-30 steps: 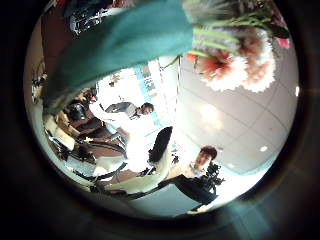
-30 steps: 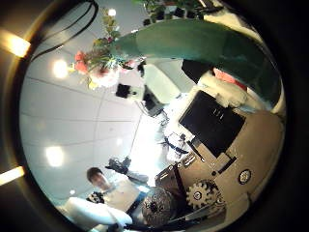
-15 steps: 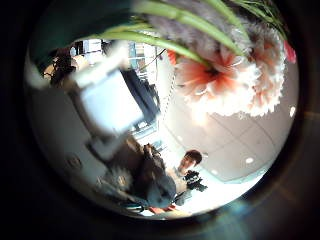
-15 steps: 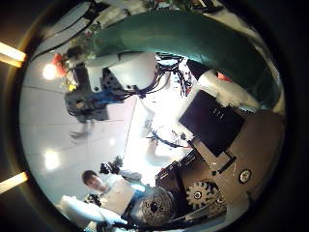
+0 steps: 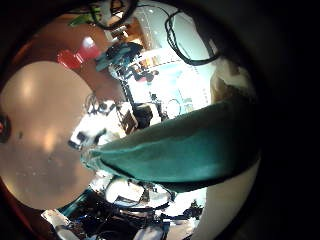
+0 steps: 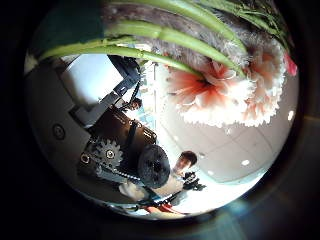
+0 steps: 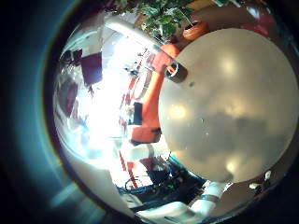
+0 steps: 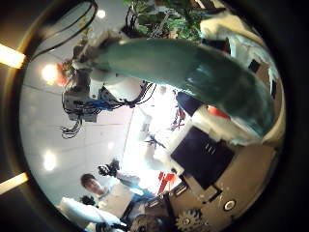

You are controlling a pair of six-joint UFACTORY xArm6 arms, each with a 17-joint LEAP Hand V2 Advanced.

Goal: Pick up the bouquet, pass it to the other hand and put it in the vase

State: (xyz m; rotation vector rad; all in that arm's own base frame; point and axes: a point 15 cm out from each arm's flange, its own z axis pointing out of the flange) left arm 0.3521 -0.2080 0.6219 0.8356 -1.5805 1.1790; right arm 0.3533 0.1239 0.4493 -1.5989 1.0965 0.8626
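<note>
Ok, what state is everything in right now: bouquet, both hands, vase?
bouquet: wrapped stem close across both palms, between the two hands; flowers intact.
left hand: at the bouquet; cannot tell whether its fingers grip.
right hand: at the bouquet; grip also unclear.
vase: not clearly visible; the bouquet is not in it.

All four views are palm cameras; no outside view. Left thumb-side view faces up toward the ceiling, very close to the pink-and-white flower heads (image 6: pixel 225 90) and green stems (image 6: pixel 150 35) of the bouquet. Left little-finger-side view faces down across the round pale table top (image 5: pixel 45 130), the teal paper wrap (image 5: pixel 175 150) close by. Right thumb-side view faces upward, wrap (image 8: pixel 188 72) close across it. Right little-finger-side view faces the table top (image 7: pixel 220 103). Shared: wrap, table.
</note>
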